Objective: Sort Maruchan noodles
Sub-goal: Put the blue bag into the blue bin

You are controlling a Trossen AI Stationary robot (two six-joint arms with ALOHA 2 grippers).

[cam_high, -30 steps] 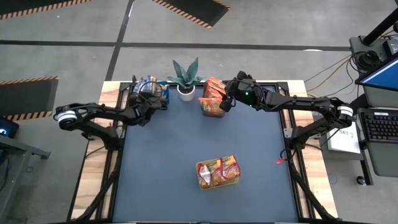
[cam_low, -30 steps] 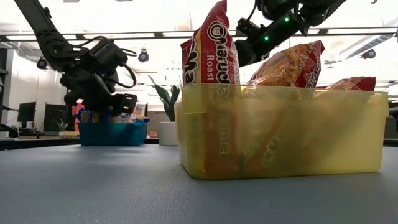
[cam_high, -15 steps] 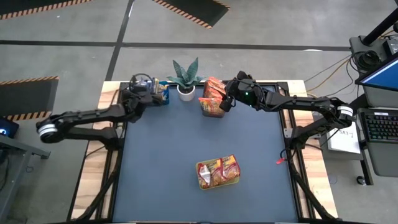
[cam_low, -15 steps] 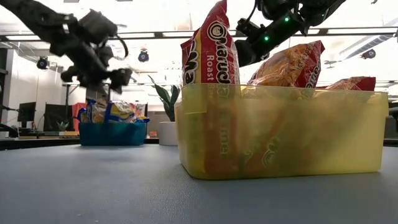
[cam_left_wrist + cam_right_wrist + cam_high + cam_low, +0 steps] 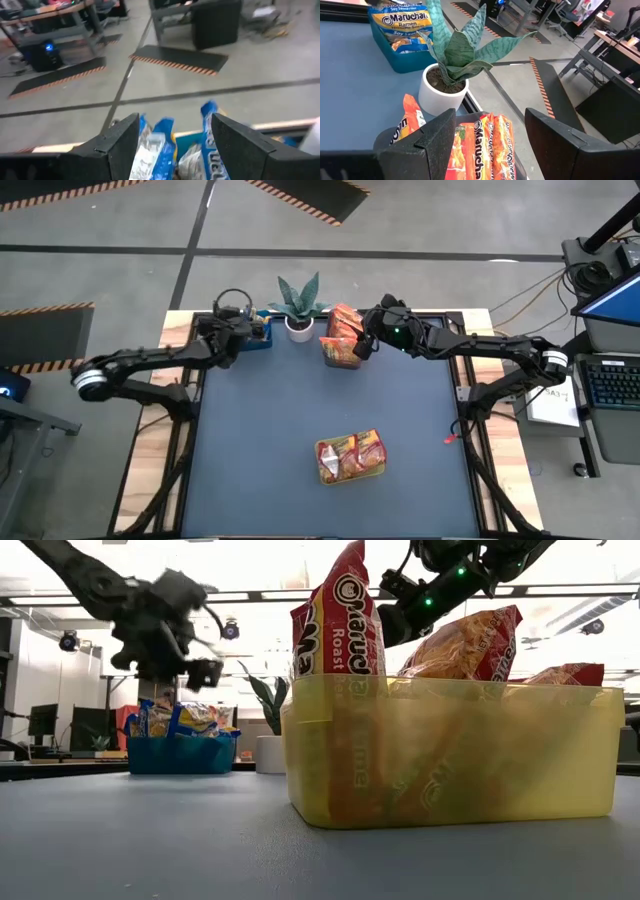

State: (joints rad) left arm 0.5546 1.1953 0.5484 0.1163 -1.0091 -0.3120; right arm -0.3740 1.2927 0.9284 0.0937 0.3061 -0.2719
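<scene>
My left gripper (image 5: 243, 330) hangs open and empty above the blue bin (image 5: 260, 340) at the table's far left. Yellow-and-blue Maruchan packets (image 5: 155, 145) stand in that bin below its fingers, also seen in the low view (image 5: 190, 718). My right gripper (image 5: 358, 345) is open and empty above the dark clear bin (image 5: 340, 360), where orange packets (image 5: 480, 150) stand on edge. Red packets (image 5: 352, 450) stand in the yellow-green bin (image 5: 450, 750) near the table's front.
A potted plant in a white pot (image 5: 298, 310) stands at the far edge between the blue bin and the dark clear bin. The blue table top between the far bins and the yellow-green bin is bare.
My left gripper has risen from down among the packets in the blue bin and now hangs above it. The packets stay in the bin.
</scene>
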